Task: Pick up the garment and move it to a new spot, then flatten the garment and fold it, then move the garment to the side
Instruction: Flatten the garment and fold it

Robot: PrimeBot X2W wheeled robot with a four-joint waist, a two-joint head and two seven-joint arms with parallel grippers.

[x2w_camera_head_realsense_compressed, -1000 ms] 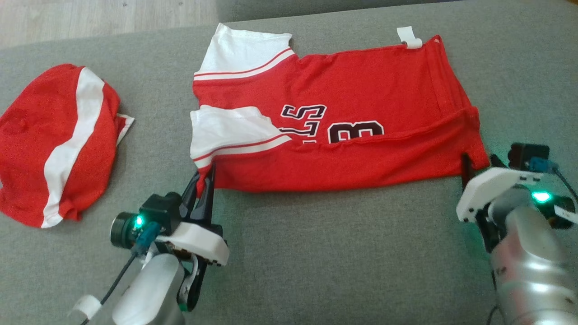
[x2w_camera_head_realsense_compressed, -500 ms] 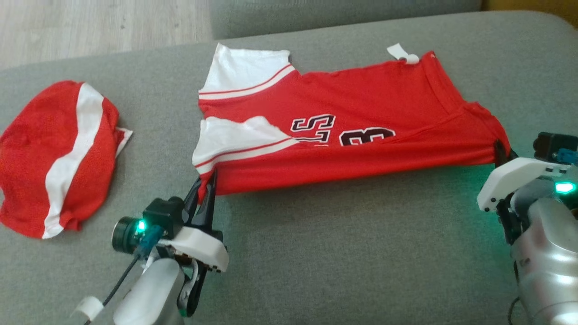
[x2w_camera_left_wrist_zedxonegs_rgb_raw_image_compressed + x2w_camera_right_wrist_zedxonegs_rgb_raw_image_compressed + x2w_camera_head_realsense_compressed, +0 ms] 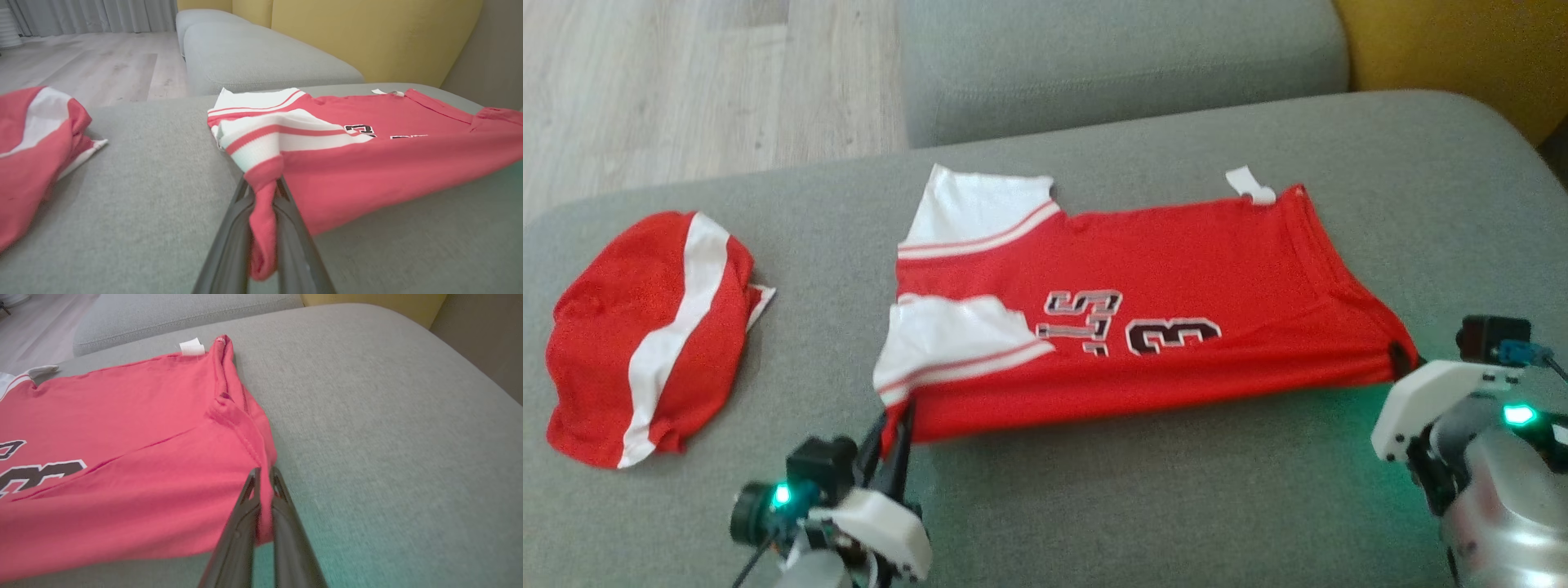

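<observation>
The garment point(image 3: 1176, 327) is a red jersey with white striped sleeves and dark lettering, folded lengthwise on the grey cushion. Its near edge hangs lifted off the cushion between both grippers. My left gripper point(image 3: 897, 412) is shut on the near left corner, just below the white sleeve; red cloth point(image 3: 263, 220) is bunched between its dark fingers. My right gripper point(image 3: 1403, 356) is shut on the near right hem corner, where the red hem point(image 3: 263, 490) is pinched between the fingers. The far edge with a white tag point(image 3: 1252, 184) still rests on the cushion.
A second red-and-white cloth point(image 3: 654, 327) lies bunched at the cushion's left. Another grey cushion point(image 3: 1119, 65) sits behind, with a yellow backrest point(image 3: 1454, 57) at the upper right and wooden floor point(image 3: 686, 82) beyond the left edge.
The right gripper has closed on the garment's near right corner. The right arm has raised the near edge off the cushion. The head camera has tilted, shifting the whole picture downward.
</observation>
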